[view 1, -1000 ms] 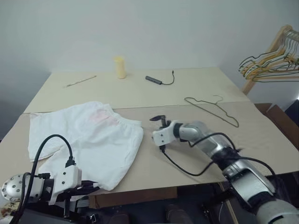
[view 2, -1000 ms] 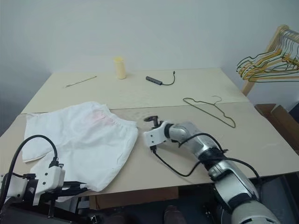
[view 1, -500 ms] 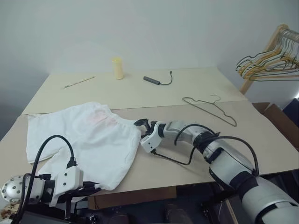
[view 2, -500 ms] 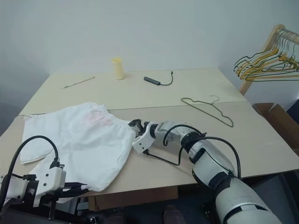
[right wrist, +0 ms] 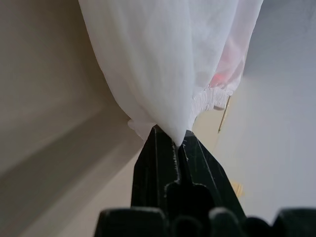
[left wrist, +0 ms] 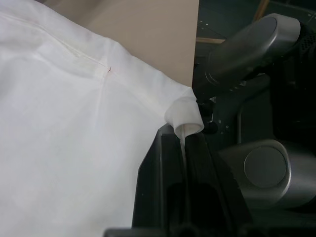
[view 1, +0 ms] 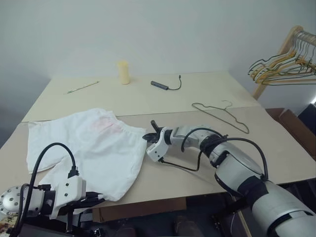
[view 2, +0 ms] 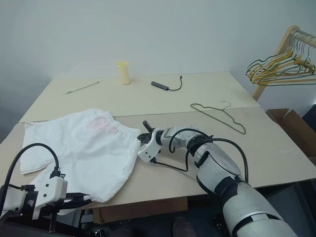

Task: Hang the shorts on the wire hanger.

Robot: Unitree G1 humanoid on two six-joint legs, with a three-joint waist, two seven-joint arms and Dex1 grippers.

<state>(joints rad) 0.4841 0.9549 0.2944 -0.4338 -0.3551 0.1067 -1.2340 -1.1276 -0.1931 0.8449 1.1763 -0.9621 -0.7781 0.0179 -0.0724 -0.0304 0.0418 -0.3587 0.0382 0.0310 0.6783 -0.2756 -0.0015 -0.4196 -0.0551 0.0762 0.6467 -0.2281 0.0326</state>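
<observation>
The white shorts (view 1: 94,148) lie flat on the left half of the table, with a faint pink patch near the waistband. My right gripper (view 1: 148,137) is at the waistband's right end, shut on a pinch of the shorts' fabric (right wrist: 173,74). My left gripper (left wrist: 183,136) is at the table's near edge, shut on a corner of the shorts' leg hem (left wrist: 183,114). The thin dark wire hanger (view 1: 222,116) lies flat on the table, further right and back from the right gripper, touched by nothing.
A yellow cylinder (view 1: 123,72), a dark adapter with a cable (view 1: 165,85) and a thin stick (view 1: 83,87) lie at the back of the table (view 1: 197,96). A wooden rack of bunched hangers (view 1: 284,66) stands at the right, above a cardboard box (view 1: 291,123).
My right gripper moved left to the shorts' waistband edge and shut on the fabric. The left gripper kept still, shut on the hem.
</observation>
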